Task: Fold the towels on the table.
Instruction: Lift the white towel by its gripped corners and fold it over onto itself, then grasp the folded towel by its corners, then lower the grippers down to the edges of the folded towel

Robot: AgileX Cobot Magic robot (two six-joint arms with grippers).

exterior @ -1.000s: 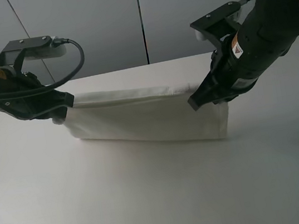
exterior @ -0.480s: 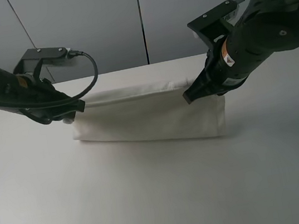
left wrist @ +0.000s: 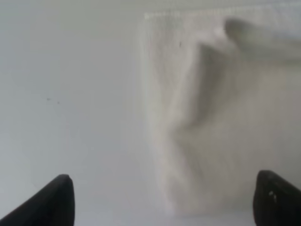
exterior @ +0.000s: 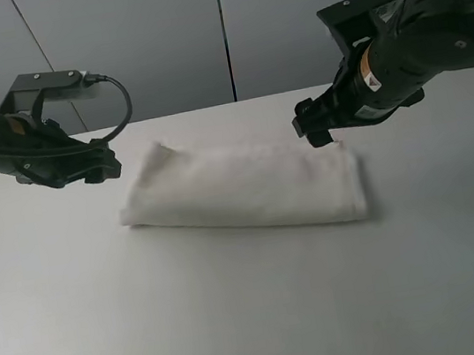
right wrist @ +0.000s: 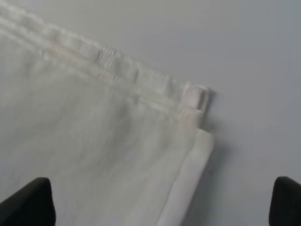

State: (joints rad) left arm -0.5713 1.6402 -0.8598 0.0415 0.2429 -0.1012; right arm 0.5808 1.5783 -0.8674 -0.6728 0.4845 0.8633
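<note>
We see the white towel (exterior: 248, 189) lying folded in a long, flat bundle on the white surface (exterior: 240, 320), a little toward 12 o'clock from the middle. The left claw (exterior: 103, 166) hangs just off its 9 o'clock end. The right claw (exterior: 314, 124) hangs over its 2 o'clock corner. Both claws are wide open and hold nothing; their dark fingers (left wrist: 56, 202) stand far apart.
</note>
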